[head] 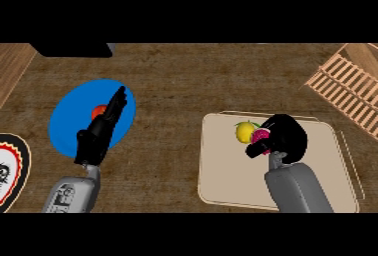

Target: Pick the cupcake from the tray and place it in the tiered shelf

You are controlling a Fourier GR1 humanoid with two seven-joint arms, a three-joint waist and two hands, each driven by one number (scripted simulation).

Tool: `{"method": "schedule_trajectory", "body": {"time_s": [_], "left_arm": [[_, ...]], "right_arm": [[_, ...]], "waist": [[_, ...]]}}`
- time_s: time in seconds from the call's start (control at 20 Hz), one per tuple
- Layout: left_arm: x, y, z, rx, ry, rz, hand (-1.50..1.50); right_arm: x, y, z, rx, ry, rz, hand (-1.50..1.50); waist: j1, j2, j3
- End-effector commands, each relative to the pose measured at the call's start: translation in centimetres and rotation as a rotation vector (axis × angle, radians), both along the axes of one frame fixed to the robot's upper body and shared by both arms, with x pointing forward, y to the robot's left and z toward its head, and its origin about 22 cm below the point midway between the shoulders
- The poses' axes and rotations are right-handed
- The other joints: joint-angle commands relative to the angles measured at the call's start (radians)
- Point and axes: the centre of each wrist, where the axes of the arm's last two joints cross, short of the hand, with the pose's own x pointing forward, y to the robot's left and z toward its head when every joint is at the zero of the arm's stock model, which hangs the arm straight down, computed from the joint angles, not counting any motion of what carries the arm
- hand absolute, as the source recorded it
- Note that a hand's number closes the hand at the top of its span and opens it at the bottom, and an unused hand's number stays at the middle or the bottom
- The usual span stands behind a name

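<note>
Pink cupcake [260, 135] held in the right hand [286, 134] over the beige tray [221, 180].

Right of centre in the frame, the right hand's fingers curl round the cupcake, which shows only as a pink and dark red patch at the hand's left side; whether it is clear of the tray's surface cannot be told. A yellow rounded thing [244, 131] sits against the cupcake's left side, also over the tray. The slatted wooden tiered shelf [347, 87] stands at the upper right, well apart from the hand. At the left, the left hand [100, 131] is over a blue plate [70, 115], fingers straight and pressed together, beside a red-orange thing [99, 109] at the plate's middle. A black, white and red plate [11, 170] shows at the left edge of the brown tabletop [192, 80].
</note>
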Motion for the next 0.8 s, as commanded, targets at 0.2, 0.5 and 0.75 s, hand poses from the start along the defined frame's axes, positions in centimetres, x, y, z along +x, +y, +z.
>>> {"method": "schedule_trajectory", "body": {"time_s": [0.2, 0.5, 0.75], "left_arm": [[-0.7, -1.6, -0.5, -0.003, -0.005, -0.029, 0.0], [0.4, -0.7, -0.5, 0.006, -0.009, -0.016, 0.0], [0.1, -1.5, -0.4, -0.003, 0.012, -0.012, 0.0]], "right_arm": [[7.2, 3.5, 3.0, 0.023, -0.081, -0.249, 1.5], [8.5, 4.1, 8.1, 0.105, -0.484, -0.278, 1.5], [9.2, 7.0, 12.6, 0.029, -0.596, -0.292, 1.5]], "waist": [[0.042, 0.011, 0.003], [0.024, 0.009, 0.002], [0.015, -0.002, 0.001]]}}
